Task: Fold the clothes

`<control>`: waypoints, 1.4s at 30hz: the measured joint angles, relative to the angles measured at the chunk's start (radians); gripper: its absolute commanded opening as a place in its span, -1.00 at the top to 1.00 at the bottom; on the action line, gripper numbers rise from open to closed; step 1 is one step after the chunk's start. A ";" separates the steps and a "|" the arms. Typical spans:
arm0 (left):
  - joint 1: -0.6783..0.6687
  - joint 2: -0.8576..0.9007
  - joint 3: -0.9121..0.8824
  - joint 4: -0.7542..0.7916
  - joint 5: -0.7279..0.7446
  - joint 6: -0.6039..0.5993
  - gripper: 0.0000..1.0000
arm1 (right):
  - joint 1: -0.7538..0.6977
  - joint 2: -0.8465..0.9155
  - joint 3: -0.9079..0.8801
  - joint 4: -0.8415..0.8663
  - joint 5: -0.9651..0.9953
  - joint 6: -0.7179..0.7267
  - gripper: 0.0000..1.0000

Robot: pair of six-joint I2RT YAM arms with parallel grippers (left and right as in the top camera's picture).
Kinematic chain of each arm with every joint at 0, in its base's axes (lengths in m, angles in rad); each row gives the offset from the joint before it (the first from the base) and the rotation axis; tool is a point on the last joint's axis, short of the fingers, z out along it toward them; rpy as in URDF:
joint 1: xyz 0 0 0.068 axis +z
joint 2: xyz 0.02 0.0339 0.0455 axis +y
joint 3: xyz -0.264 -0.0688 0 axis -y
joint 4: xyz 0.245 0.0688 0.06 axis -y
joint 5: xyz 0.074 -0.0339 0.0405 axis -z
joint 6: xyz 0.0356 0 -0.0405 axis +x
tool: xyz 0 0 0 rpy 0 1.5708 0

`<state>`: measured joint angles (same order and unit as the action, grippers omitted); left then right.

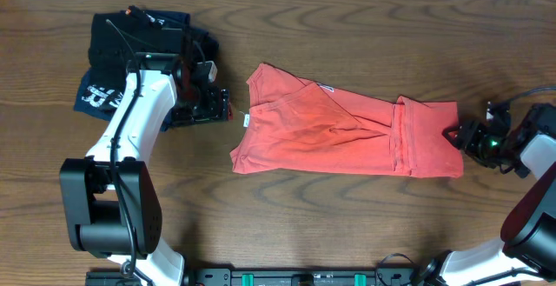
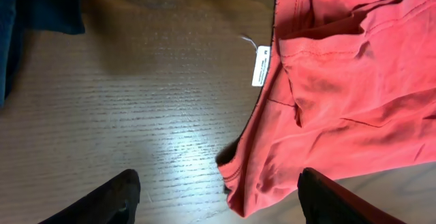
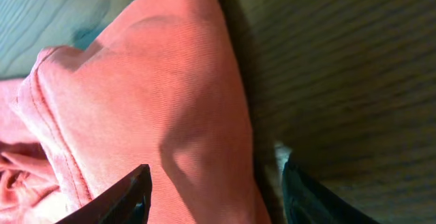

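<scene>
Overhead, the T-shirt (image 1: 339,134) reaches into the gaping right pincer (image 1: 451,136).

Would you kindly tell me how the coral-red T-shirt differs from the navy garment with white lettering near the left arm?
Colour: the T-shirt is coral-red, while the navy garment is dark blue with white letters.
Pose: the T-shirt lies partly folded in a long band across the middle, while the navy garment is a compact bundle at the side.
Footprint: the T-shirt covers clearly more surface than the navy garment.
Both lie on the wooden table.
</scene>
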<state>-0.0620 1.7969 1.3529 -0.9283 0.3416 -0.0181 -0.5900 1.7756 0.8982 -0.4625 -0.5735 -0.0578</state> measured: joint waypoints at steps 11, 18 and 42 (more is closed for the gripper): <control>0.000 0.000 0.000 0.014 0.000 0.000 -0.52 | 0.018 -0.001 -0.009 -0.049 -0.002 -0.018 0.98; 0.000 0.000 0.000 0.017 0.000 0.000 -0.52 | -0.016 -0.108 0.041 -0.196 0.050 0.026 0.97; 0.000 0.000 0.000 0.020 0.000 0.000 -0.52 | 0.602 -0.266 0.097 -0.183 0.430 0.175 0.92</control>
<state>-0.0620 1.7969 1.3525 -0.9081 0.3416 -0.0181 0.0116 1.5093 0.9955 -0.6453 -0.1436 0.1173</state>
